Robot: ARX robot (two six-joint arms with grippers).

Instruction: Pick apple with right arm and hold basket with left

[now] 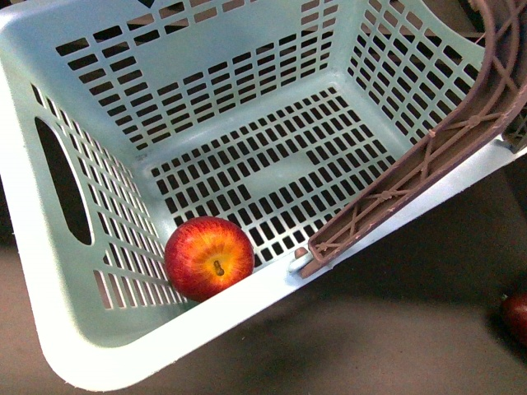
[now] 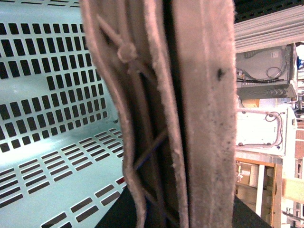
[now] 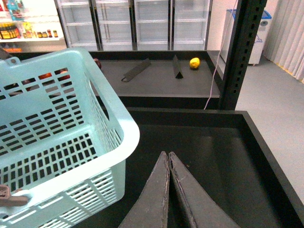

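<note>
The apple (image 1: 208, 257) lies inside the basket (image 1: 49, 329), in the corner at about 7 o'clock of the slotted floor, touching the near wall. The basket sits tilted, with its brown handle (image 1: 428, 156) swung up at 2 o'clock.

The right tool (image 3: 168, 156) is closed on nothing, its two fingers pressed together, outside the basket over the dark worktop (image 3: 213, 156). The left wrist view is filled by the handle at very close range. The left tool itself cannot be made out there, so I cannot tell whether it is clamped.

Risks, as I judge them:
- If the left hold on the handle is loose, the tilted basket could swing or drop and send the apple rolling.
- The apple is wedged in a corner, so fingers coming down may strike the wall or rim instead.
- A darker apple (image 1: 516, 317) lies outside at 4 o'clock and could be mistaken for the right one.

The worktop is a matt black tray with a raised lip. Beyond it stand a black perforated post (image 3: 240, 52), glass-door fridges (image 3: 152, 23) and a yellow fruit (image 3: 194, 62) on a farther ledge.
</note>
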